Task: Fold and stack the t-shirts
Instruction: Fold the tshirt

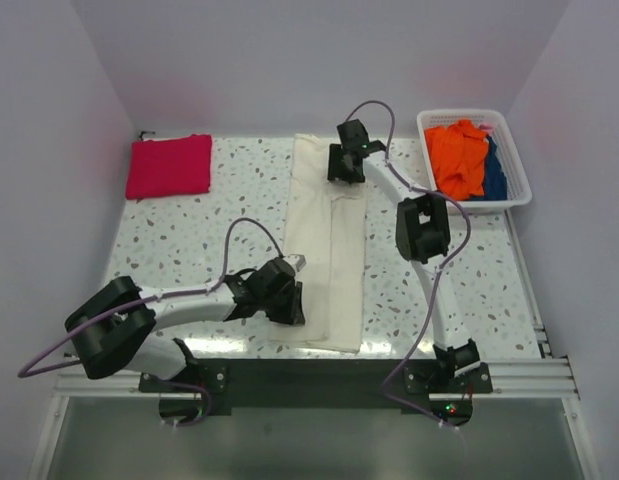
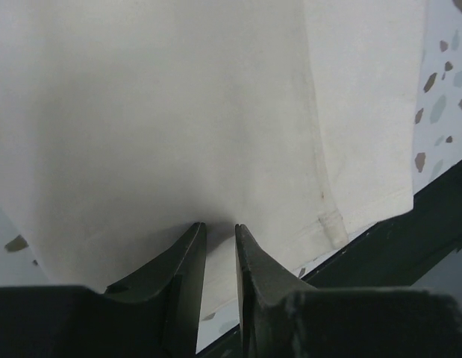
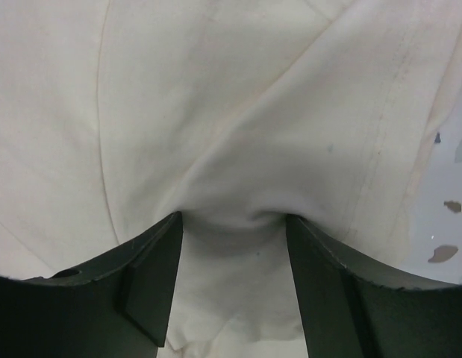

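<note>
The cream-white t-shirt [image 1: 334,250] lies as a long folded strip down the middle of the table. My left gripper [image 1: 289,308] is at its near left edge. In the left wrist view the gripper [image 2: 216,224] has its jaws nearly together and rests on the cream cloth [image 2: 178,112]. My right gripper [image 1: 341,172] is at the strip's far end. In the right wrist view it [image 3: 232,216] is wide open, its tips press into the cream cloth [image 3: 238,112], and a pucker has bunched up between them. The crimson-pink t-shirt [image 1: 169,166] lies folded at the far left corner.
A white basket [image 1: 519,190] at the far right holds orange and blue clothes. The speckled table [image 1: 189,240] shows bare on both sides of the strip. A black rail [image 1: 319,375] runs along the near edge, just below the shirt's hem.
</note>
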You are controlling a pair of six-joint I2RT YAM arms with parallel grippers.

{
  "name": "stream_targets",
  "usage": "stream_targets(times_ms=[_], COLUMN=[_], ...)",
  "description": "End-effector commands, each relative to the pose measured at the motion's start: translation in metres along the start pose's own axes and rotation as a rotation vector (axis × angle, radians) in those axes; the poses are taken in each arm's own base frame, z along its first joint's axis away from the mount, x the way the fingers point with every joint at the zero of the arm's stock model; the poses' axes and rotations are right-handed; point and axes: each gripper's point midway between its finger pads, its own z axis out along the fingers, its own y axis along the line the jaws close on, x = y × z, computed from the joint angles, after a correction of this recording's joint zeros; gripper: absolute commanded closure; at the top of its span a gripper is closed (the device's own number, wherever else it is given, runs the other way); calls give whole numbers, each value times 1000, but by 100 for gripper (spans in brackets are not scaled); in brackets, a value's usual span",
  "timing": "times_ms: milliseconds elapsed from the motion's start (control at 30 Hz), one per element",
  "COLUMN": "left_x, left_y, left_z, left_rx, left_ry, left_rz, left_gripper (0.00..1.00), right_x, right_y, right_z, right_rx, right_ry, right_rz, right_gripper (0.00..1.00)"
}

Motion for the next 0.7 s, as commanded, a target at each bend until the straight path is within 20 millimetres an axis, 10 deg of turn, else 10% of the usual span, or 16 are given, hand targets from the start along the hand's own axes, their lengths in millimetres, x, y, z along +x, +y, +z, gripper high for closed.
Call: stream_targets(times_ms=[0,367,667], left_x=[22,10,-47], left_y=[11,-11,-31], left_z=[17,16,-35], left_rx=[-34,34,1], left_ry=[98,88,-114], left_rz=[-18,-2,28], left_gripper=[72,66,51], right_x=[1,-23,-80], right_y=[-22,-12,-5], right_z=[21,5,-104], right_rx=[20,-70,-100], right_ry=[42,-25,-153], right_rz=[-11,-21,-30], right_gripper=[37,26,11])
